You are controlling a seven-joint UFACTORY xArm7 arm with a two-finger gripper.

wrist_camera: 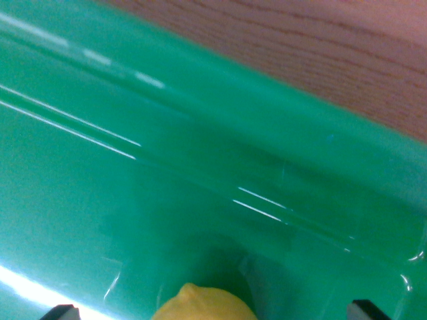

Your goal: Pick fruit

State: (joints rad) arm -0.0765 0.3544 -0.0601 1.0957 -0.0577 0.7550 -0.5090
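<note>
Progress: you're low over green tray [200, 167], lemon [203, 303] at btm edge of wrist view, btwn both fingertips [63, 311] | jaws: spread wide, can't tell if touching fruit, prob nothing held | left: close, lift | surface: glossy tray on wood table [320, 47], room unseen

Wrist view: tray [200, 173] fills most of frame, lower left up to a rim running diagonally from upper left to right edge. Wooden table [320, 47] shows beyond that rim, upper right corner. Fruit [203, 305] sits in tray at bottom centre, cut off by frame edge. Two gripper fingertips at bottom edge, one lower left [63, 312], one lower right, fruit between them. Whether they touch fruit: can't tell. Tray corner curves up at lower right.
</note>
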